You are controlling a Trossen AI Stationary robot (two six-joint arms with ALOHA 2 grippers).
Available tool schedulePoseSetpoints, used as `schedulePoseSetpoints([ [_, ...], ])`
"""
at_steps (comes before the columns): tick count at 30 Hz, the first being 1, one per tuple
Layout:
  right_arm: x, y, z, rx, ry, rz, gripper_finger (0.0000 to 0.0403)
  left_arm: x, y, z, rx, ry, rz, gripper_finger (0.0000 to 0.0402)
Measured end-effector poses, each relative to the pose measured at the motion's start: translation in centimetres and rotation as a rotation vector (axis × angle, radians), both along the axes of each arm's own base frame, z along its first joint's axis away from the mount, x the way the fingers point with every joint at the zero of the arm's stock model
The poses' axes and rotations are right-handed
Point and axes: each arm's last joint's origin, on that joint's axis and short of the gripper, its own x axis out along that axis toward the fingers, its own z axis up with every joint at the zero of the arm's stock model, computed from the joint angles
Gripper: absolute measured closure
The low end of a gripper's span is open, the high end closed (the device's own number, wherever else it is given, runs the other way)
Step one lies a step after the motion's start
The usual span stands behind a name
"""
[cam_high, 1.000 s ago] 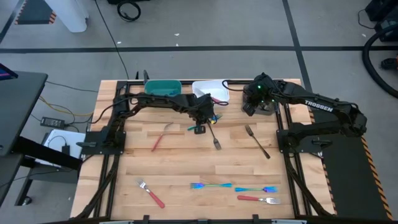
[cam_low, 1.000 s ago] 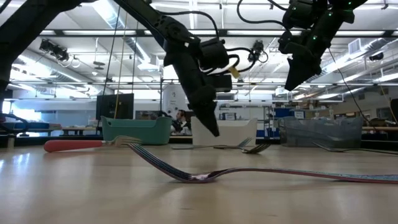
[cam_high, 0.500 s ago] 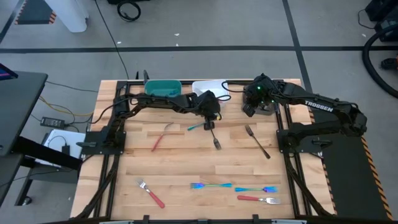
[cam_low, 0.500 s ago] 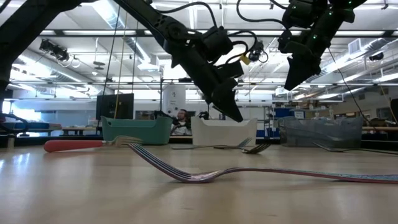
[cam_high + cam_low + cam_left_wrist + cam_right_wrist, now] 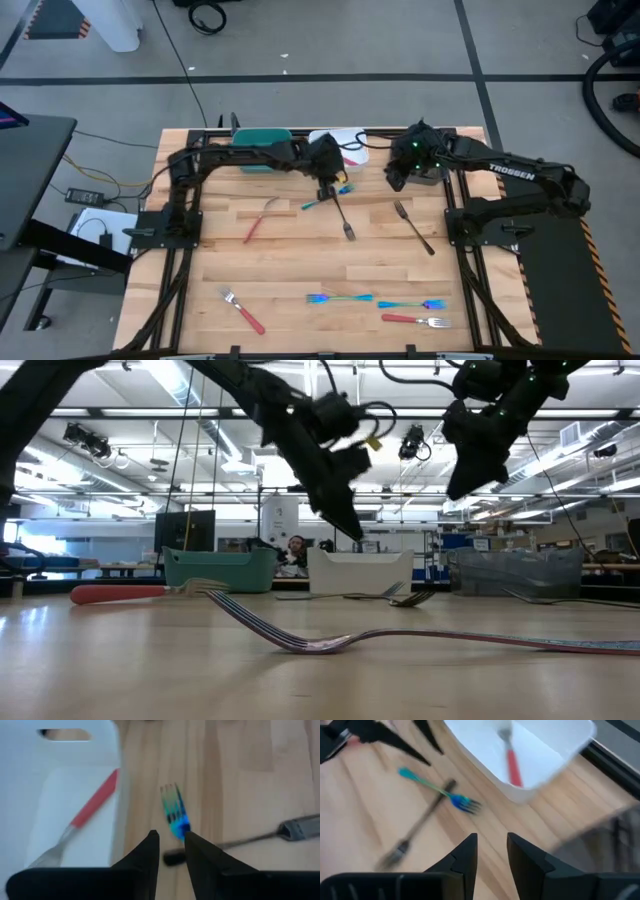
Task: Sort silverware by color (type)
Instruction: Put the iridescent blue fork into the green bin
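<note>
My left gripper (image 5: pixel 328 186) hangs open and empty above the table, just in front of the white bin (image 5: pixel 322 139). Below it an iridescent blue fork (image 5: pixel 174 811) lies flat, crossing the handle end of a dark fork (image 5: pixel 343 216). One red-handled fork (image 5: pixel 95 804) lies inside the white bin. My right gripper (image 5: pixel 398 176) hovers open and empty beside the dark bin (image 5: pixel 432 172); its wrist view shows the blue fork (image 5: pixel 439 789) and the dark fork (image 5: pixel 420 831). More forks lie scattered on the table.
A teal bin (image 5: pixel 262 139) stands at the far edge, left of the white one. A red fork (image 5: pixel 261 218) and a dark fork (image 5: pixel 414 227) lie mid-table. Near the front edge lie a red fork (image 5: pixel 243 311), two blue forks (image 5: pixel 340 298) (image 5: pixel 412 304) and a red one (image 5: pixel 415 321).
My left gripper has risen from the table beside the blue fork and drawn back toward the far edge and the white bin, tipping as it went. The blue fork has stayed lying on the table.
</note>
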Motion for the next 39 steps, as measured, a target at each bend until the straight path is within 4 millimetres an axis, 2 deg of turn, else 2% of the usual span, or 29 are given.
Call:
schedulePoseSetpoints([
  [9, 1.9, 0.9, -2.7, 0.107, -0.289, -0.049, 0.0289, -5.3, 0.4, 7.9, 0.040, -0.022, 0.018, 0.0308],
  [13, 2.6, 1.3, -5.0, 0.195, -0.410, -0.109, 0.0289, -7.6, 0.6, 11.4, 0.079, -0.101, 0.040, 0.0308],
  [20, 3.9, 1.7, -9.1, 0.367, -0.531, -0.221, 0.0289, -11.0, 1.2, 15.5, 0.163, -0.211, 0.068, 0.0308],
  [28, 5.1, 0.9, -12.7, 0.420, -0.439, -0.295, 0.0289, -12.7, 2.6, 16.5, 0.182, -0.232, 0.129, 0.0308],
  [39, 4.6, -0.9, -13.4, 0.352, -0.435, -0.414, 0.0289, -13.1, 3.1, 16.4, 0.180, -0.220, 0.145, 0.0308],
])
